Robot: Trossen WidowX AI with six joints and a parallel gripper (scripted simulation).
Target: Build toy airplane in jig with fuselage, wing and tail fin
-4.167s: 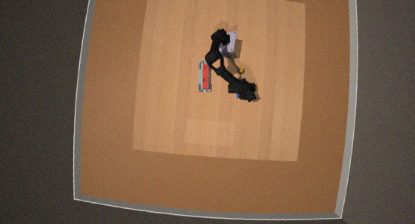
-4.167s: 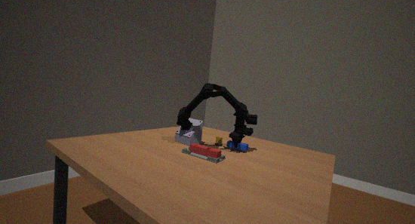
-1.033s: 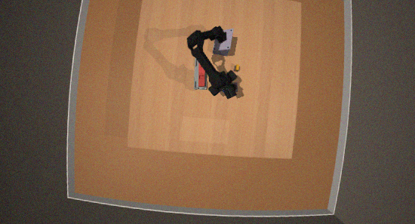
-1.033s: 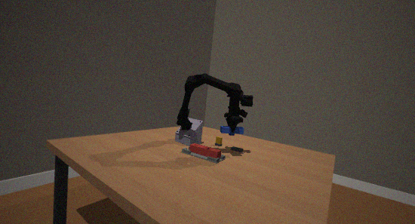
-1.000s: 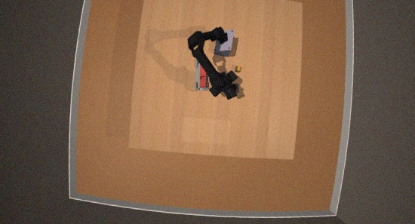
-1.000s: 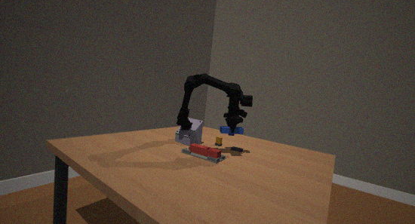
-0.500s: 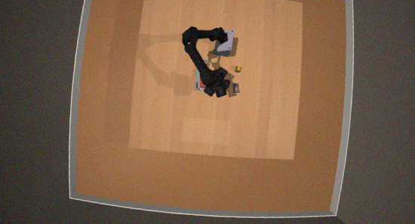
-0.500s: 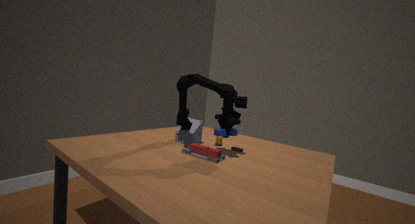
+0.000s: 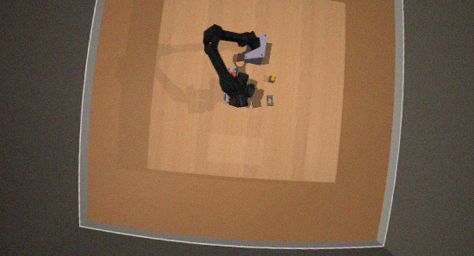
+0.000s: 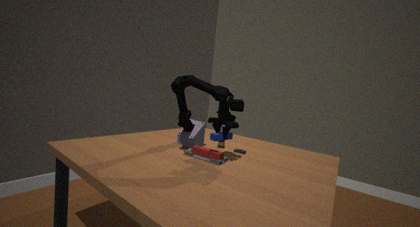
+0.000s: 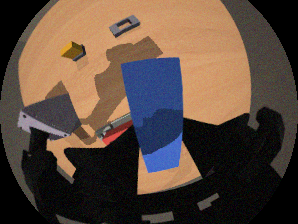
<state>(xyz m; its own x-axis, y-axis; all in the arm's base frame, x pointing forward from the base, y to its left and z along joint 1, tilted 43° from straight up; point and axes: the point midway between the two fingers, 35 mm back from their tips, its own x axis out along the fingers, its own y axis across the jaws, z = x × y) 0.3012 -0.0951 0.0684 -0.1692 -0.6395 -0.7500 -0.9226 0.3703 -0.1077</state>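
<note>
My gripper (image 10: 224, 135) (image 11: 156, 123) is shut on the blue wing (image 10: 216, 137) (image 11: 155, 97). It holds the wing in the air; in the top view the arm hides the wing. The red fuselage (image 9: 233, 73) (image 10: 208, 152) (image 11: 115, 136) lies lengthwise in the grey cradle (image 9: 226, 98) (image 10: 188, 153) (image 11: 120, 122) and looks level. The arm covers its middle from above. Nothing shows on top of the fuselage. The yellow tail fin (image 9: 272, 78) (image 10: 221, 144) (image 11: 72, 49) stands apart from the fuselage, with a dark part at its base.
A small grey frame-like holder (image 9: 270, 104) (image 10: 240, 151) (image 11: 115, 30) lies on the table, away from the cradle. The light-grey arm mount (image 9: 257, 53) (image 10: 198, 129) (image 11: 50, 114) stands beyond one end of the cradle.
</note>
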